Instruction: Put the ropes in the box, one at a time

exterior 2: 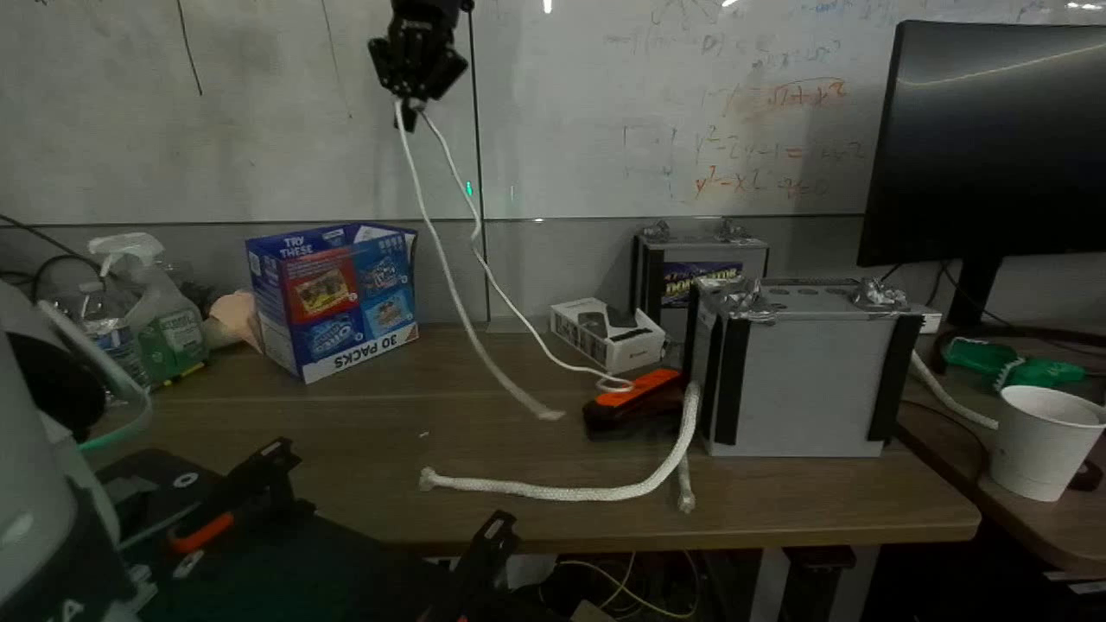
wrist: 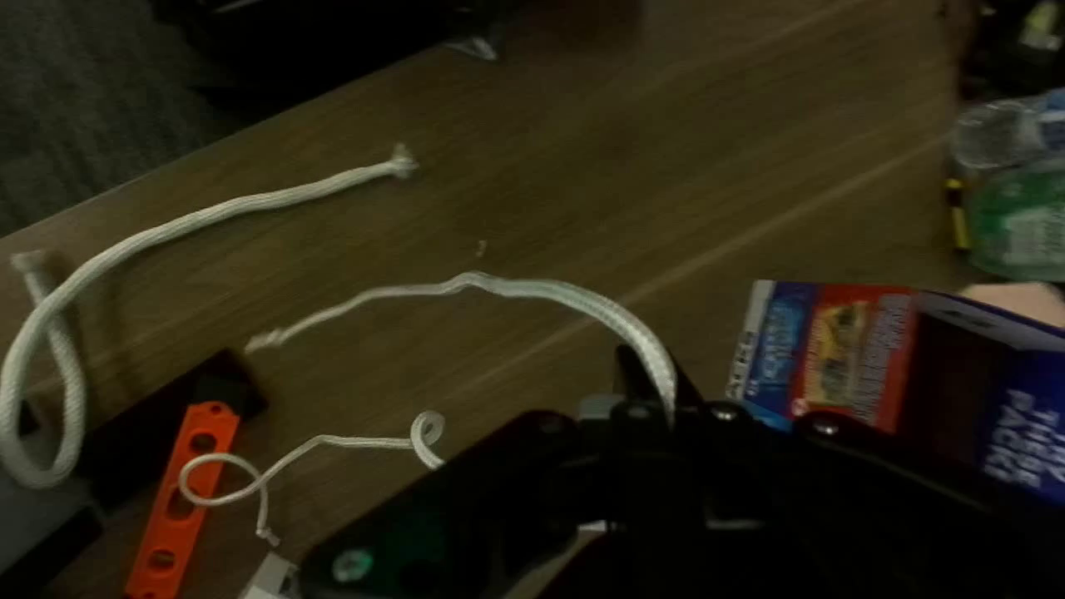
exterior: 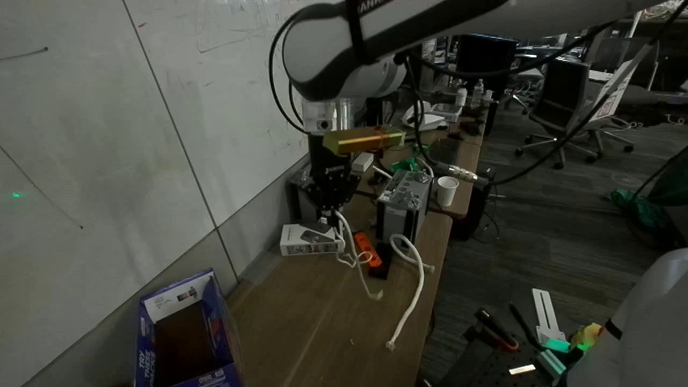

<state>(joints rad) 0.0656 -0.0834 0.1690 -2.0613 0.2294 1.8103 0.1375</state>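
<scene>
A: Closest thing in an exterior view?

B: A thick, bendy white rope (exterior 2: 562, 494). It's on the flat brown wood table (exterior 2: 363, 432), nr the front edge, looping right beside a grey box-shaped unit (exterior 2: 795, 380) w/ black corners.

A: Then?

B: A flat orange bar (exterior 2: 644, 386) w/ round holes, just behind the rope.

A: And the gripper?

B: Black, chunky gripper (exterior 2: 409, 114), up in the air over the table. Its fingers are pinched tight on thin, limp white cord (wrist: 591, 301). Two bits hang down. One rope or two? Can't tell.

A: Where do they go?

B: The skinny bit (wrist: 366, 443) curls over the orange bar. The fat bit (wrist: 532, 288) drops to abt. table height – can't tell if it touches.

A: The box?

B: A blue-purple cardboard box (exterior 2: 337, 298) w/ a white flap, farther back nr the shiny whiteboard (exterior 2: 562, 130). It's upright – top open, brown inside – and apart from the cord.

A: Past that?

B: A low white carton (exterior 2: 622, 350), abt. as far back.
</scene>
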